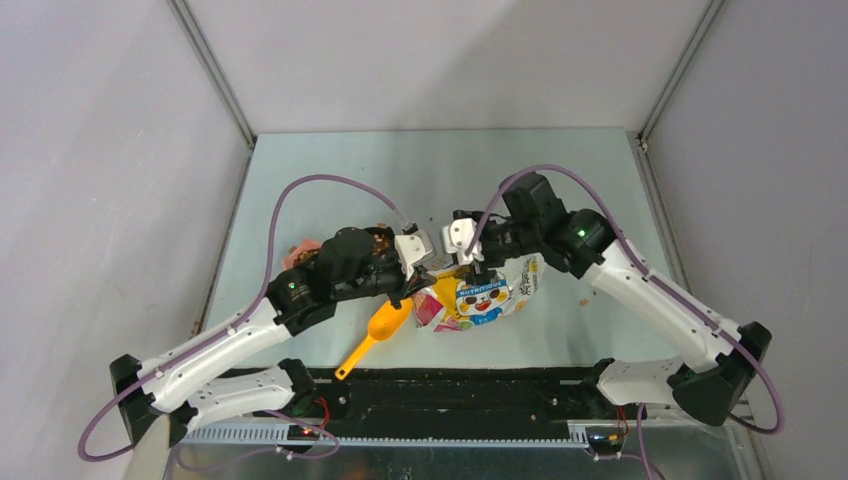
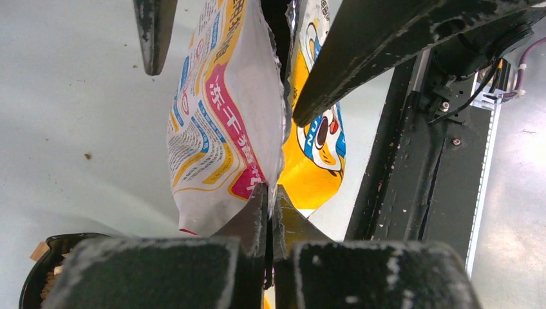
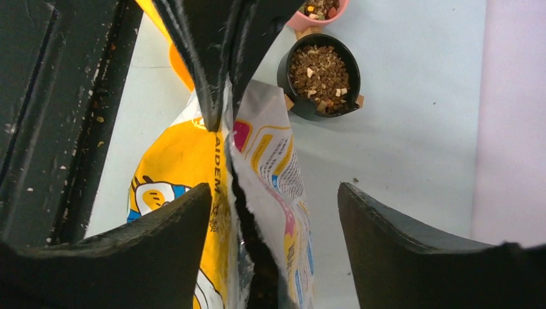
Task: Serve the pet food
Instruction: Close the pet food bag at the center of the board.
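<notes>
Left tool point(image 2: 269, 201) closed tight, pinching an edge of the white-and-yellow cartoon-printed foil bag point(image 2: 222, 122) above the pale tabletop point(image 2: 71, 96). Right tool point(image 3: 273, 201) spread wide, its fingers either side of the bag's torn mouth, gripping nothing. Brown dry kibble pet food point(image 3: 320, 69) fills a round black bowl point(image 3: 306, 108) beyond the bag, with a pink bowl point(image 3: 304, 24) next to it. Yellow plastic scoop point(image 1: 378, 330) lies beside the bag.

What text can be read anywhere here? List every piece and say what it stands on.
"ADEM": on the yellow front of the pet food bag.
"冻干猫", with the following characters unclear: on the pink band of the bag's white back.
"NUTRITIOUS": beside the bag's cartoon cat.
Fine print on the bag's back: too small to read.
Nothing else is legible.
</notes>
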Motion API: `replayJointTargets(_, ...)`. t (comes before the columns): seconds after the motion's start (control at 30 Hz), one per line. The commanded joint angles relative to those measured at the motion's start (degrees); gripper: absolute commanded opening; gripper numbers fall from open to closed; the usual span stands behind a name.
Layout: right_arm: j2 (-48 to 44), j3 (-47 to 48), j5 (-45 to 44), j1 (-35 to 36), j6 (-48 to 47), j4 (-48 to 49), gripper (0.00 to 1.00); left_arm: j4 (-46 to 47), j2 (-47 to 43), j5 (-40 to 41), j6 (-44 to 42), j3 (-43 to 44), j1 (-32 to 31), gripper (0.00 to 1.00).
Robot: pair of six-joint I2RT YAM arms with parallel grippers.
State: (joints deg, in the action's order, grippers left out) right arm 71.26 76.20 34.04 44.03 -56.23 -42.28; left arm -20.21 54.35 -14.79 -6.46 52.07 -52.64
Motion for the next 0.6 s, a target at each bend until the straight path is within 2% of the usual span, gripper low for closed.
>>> replayJointTargets(0.0, 3.44, 7.24, -2.00, 1.45, -0.58, -4.65, 0.72, -0.39, -2.74, -2.68, -0.19, 1.86, -0.39, 0.00)
replayJointTargets(0.13, 6.56, 11.95, -2.01, 2.53, -1.24, -8.98, 0.55, -0.21, -2.76, -1.86, -0.30, 1.91, -0.36, 0.00)
replayJointTargets(0.2, 7.81, 13.18, -2.33, 3.10, -1.49, -11.25, 0.50, 0.02, -2.88, -1.63, -0.11, 1.94, -0.40, 0.00)
replayJointTargets(0.33, 8.85, 14.14, -2.53, 4.16, -1.49, -12.96, 0.41, 0.66, -3.29, -1.66, 0.30, 1.65, -0.37, 0.00)
replayJointTargets(0.57, 9.05, 13.85, -2.02, 4.85, -0.77, -13.61, 0.34, 2.40, -4.12, -1.71, 1.69, 0.49, -0.36, 0.00)
